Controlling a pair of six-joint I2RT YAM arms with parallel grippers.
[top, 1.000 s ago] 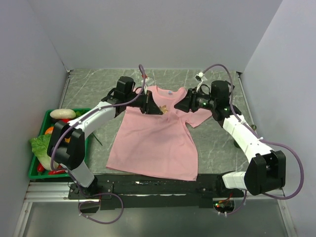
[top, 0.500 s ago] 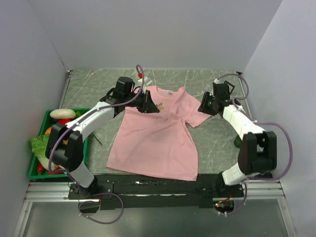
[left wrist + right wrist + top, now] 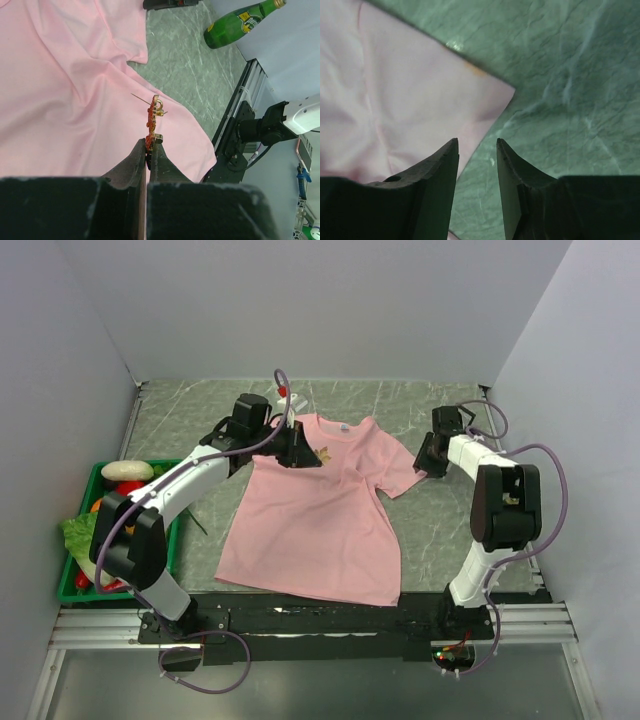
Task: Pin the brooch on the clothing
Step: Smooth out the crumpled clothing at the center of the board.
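Note:
The clothing (image 3: 320, 525) is a pink T-shirt lying flat on the marbled table, collar at the far side. My left gripper (image 3: 306, 454) hovers over its upper chest near the collar, shut on the brooch (image 3: 325, 455). In the left wrist view the small orange-red brooch (image 3: 151, 119) sticks out of the left gripper (image 3: 149, 145), its thin pin bare, above the pink fabric (image 3: 60, 100). My right gripper (image 3: 421, 462) is open at the outer edge of the shirt's right sleeve. In the right wrist view the open gripper (image 3: 477, 144) is empty, above the sleeve corner (image 3: 395, 95) and bare table.
A green crate (image 3: 72, 585) of vegetables stands at the table's left edge. A green glass bottle (image 3: 240, 22) stands on the table near the right side. Grey walls close in the left, right and far sides.
My right arm has drawn back from the shirt's chest to the right sleeve edge and folded in. The left gripper has held the brooch nearly still.

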